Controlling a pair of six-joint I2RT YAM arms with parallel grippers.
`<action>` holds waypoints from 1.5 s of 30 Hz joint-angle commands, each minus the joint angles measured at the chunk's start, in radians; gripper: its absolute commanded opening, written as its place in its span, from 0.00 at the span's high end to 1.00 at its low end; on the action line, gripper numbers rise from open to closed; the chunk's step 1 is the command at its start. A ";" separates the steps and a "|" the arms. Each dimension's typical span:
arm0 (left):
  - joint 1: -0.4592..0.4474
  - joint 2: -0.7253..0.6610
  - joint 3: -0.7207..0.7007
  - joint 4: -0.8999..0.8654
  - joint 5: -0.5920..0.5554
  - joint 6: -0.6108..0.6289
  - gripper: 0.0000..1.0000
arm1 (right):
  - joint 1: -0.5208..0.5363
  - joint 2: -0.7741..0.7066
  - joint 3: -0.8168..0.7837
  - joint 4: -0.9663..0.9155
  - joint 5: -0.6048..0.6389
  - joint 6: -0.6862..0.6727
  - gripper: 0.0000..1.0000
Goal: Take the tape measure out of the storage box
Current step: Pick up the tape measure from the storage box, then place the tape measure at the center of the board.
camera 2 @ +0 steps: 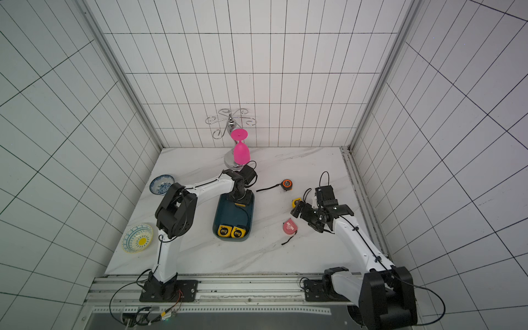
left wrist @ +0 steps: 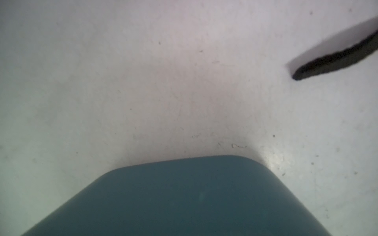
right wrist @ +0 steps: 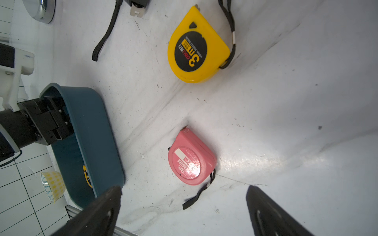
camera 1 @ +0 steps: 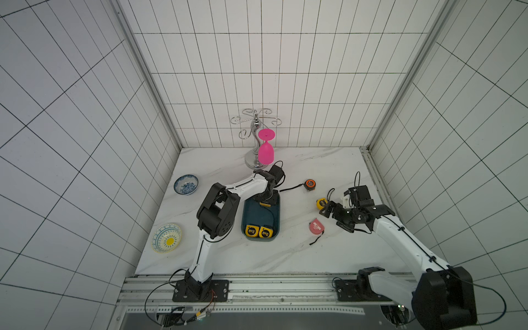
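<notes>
- Top views: the left end effector [camera 1: 265, 200] reaches down into the far end of the storage box [camera 1: 255, 215] and is closed on the tape measure [camera 1: 265, 204]. I judge the grasp made and the lift not yet begun.
  - The next move calls for a straight rise clear of the low wall, then a carry out over the table [camera 1: 228, 257].
  - Only a yellow-edged sliver of the tape measure shows. Its long axis lies across the box's width, and its cord [camera 1: 273, 221] trails toward the near end. Its facing cannot be told.
  - Two other yellow measures [camera 1: 258, 231] lie side by side at the near end.
- Left wrist view: only the box's outer wall [left wrist: 184, 194], bare table and a loose black strap [left wrist: 337, 59] show. No fingers or grasp are visible.
- Right wrist view: the right end effector [right wrist: 184, 191] hangs wide open and empty over the table near a pink measure [right wrist: 191, 157]. The left fingers [right wrist: 59, 122] dip inside the box, whose wall hides their grip.
</notes>
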 commanded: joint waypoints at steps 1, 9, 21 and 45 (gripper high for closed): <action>-0.004 -0.029 -0.022 0.012 -0.006 -0.022 0.64 | 0.001 -0.019 -0.034 0.022 -0.020 0.008 0.01; -0.007 -0.185 -0.090 -0.037 0.004 -0.129 0.95 | 0.068 -0.026 -0.035 0.086 -0.005 0.021 0.01; -0.005 -0.381 -0.035 -0.074 0.156 -0.469 1.00 | 0.234 -0.019 -0.059 0.391 0.059 0.075 0.01; -0.057 -0.335 0.032 0.211 0.479 -0.811 1.00 | 0.313 0.061 -0.161 1.053 0.011 0.083 0.01</action>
